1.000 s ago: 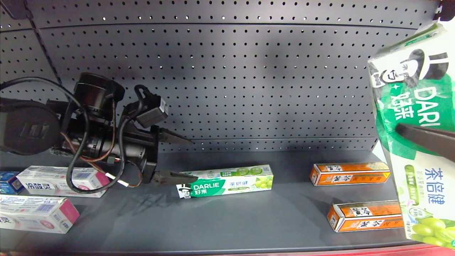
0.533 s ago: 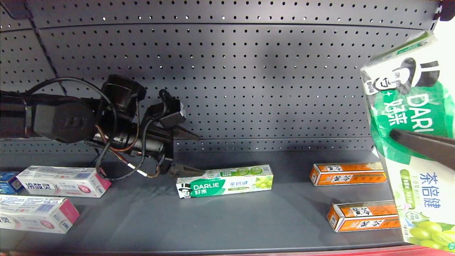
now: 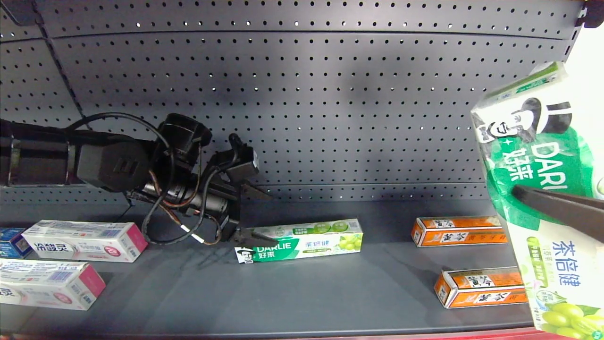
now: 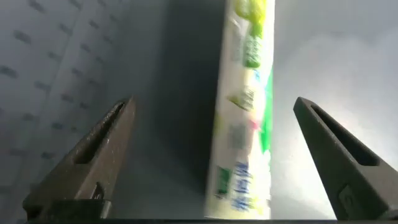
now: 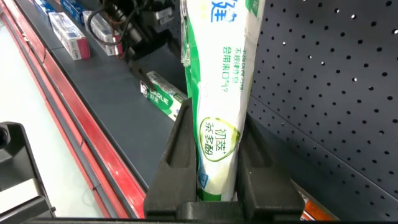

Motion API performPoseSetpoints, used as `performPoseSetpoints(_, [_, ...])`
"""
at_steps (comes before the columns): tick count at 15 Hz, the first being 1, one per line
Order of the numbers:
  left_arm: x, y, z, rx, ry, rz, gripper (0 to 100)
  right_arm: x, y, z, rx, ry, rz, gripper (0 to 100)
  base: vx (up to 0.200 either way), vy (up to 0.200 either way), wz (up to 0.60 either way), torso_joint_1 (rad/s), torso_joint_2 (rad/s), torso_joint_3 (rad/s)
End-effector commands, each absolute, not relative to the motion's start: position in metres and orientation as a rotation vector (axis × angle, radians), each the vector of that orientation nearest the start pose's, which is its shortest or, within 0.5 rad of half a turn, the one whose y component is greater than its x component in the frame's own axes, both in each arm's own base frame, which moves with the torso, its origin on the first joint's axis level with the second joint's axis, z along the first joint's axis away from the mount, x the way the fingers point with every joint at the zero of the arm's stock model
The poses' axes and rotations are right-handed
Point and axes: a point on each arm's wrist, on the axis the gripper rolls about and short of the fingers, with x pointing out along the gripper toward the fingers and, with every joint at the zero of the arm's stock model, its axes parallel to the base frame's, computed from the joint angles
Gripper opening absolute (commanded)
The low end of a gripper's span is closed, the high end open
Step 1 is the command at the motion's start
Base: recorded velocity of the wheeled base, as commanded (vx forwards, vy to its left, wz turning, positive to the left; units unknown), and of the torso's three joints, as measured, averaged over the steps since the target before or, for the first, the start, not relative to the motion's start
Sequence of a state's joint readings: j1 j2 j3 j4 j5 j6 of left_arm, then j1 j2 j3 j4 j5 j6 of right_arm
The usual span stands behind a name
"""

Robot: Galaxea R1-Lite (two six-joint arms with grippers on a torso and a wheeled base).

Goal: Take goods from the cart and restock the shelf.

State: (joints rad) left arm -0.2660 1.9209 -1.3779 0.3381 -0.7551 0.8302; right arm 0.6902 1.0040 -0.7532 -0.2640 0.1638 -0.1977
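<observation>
Green toothpaste box lying flat along the shelf, at the centre of the head view near the perforated back panel. The left gripper stands wide open, its jaws straddling the box's left end; whether the lower finger touches the carton cannot be told. At the right edge of the frame the right gripper is clamped on a second green toothpaste pack, held upright above the shelf front. Likely hazards: a further advance of the open jaws could push the lying box askew or slide it rightward; the tall pack, gripped part-way along its length, could pivot between the fingers or knock the orange boxes below it on being lowered. Count: green toothpaste, two; orange boxes, two; white-and-pink boxes, two; blue box, one.
</observation>
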Motion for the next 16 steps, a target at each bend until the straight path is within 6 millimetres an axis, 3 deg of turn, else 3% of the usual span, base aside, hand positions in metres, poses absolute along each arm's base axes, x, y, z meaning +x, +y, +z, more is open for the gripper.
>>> performPoseSetpoints(1, [0.332,-0.109,0.181,0.491,0.444,-1.259,100,0.098,0.086,0.283,-0.184,-0.092,0.851,0,0.0,0.0,0.0,0.0,0.0,0.0])
performPoseSetpoints(16, [0.34,-0.111,0.146,0.499,0.565,-1.249,100,0.099,0.086,0.282,-0.185,-0.086,0.85,0,0.0,0.0,0.0,0.0,0.0,0.0])
